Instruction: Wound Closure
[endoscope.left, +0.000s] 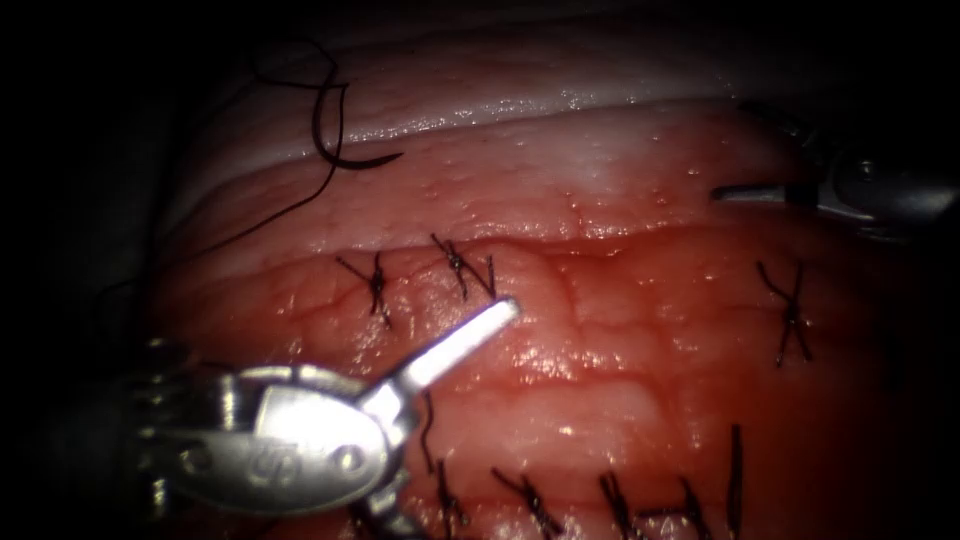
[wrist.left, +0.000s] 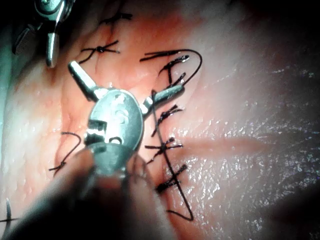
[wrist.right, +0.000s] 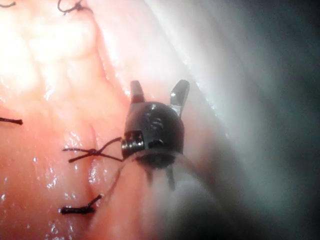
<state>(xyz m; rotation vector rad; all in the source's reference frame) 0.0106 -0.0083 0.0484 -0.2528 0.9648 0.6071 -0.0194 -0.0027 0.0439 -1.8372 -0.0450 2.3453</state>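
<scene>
Left tool (endoscope.left: 452, 430), jaws spread wide & empty over tissue (endoscope.left: 620, 380) w/ tied stitches, and right tool (endoscope.left: 790, 170), jaws apart & empty, both look parked idle; needle (endoscope.left: 362, 160) lies free on tissue upper left, thread (endoscope.left: 300, 200) attached.

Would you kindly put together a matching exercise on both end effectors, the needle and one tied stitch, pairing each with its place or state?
Things:
1. left end effector
2. right end effector
3. needle
4. tied stitch

States:
A. open, holding nothing, at the endoscope view's right edge
B. knotted in the red tissue, right of centre
C. spread wide, holding nothing, at lower left
D. lying free on pale tissue at upper left, thread trailing, apparently not in the tissue

Pairs: 1-C, 2-A, 3-D, 4-B.
</scene>
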